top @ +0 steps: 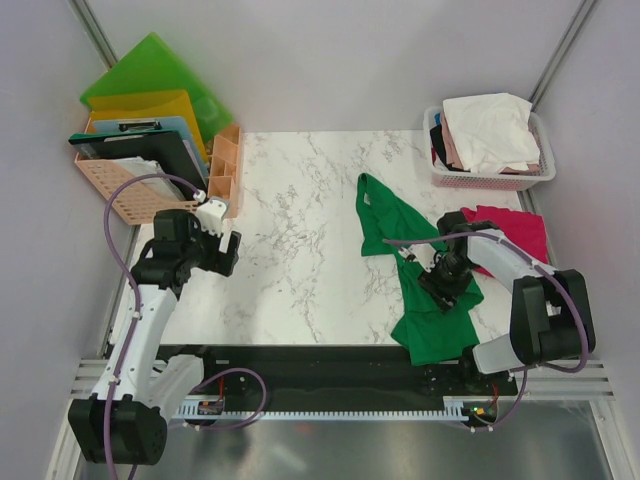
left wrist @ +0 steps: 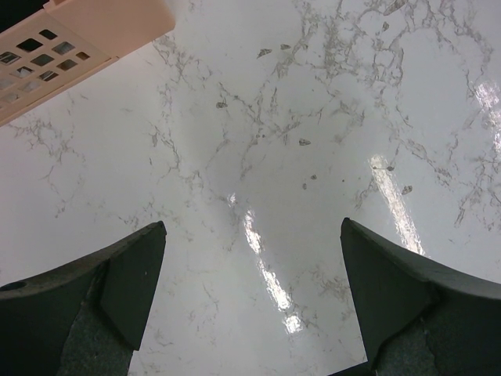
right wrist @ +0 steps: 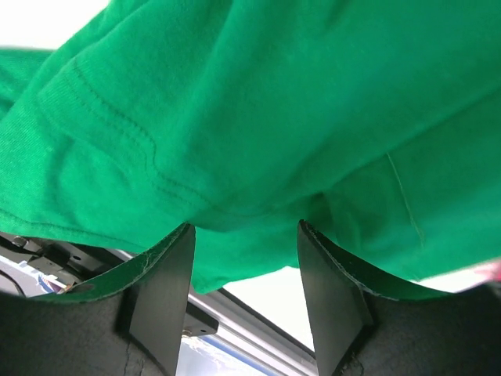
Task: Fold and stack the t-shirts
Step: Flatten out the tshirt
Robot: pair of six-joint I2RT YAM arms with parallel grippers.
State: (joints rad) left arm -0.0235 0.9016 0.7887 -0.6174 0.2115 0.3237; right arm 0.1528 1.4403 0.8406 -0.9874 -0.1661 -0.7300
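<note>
Green t-shirt [top: 435,335] is bunched directly under the right gripper [top: 452,278], jaws part-way apart. Whether it is clamped cannot be told; probably positioned for spreading. Left gripper [left wrist: 254,235] is parked wide apart above the surface [top: 300,220].

Rumpled deep green tee [top: 435,335] long and twisted at near right, magenta-red tee [top: 515,228] just beside it

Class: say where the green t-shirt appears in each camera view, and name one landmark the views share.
Top external: green t-shirt right of centre, reaching the near edge.
Left wrist: not in it.
Right wrist: t-shirt fills the upper picture.
Landmark: marble tabletop, in top and left wrist views.
</note>
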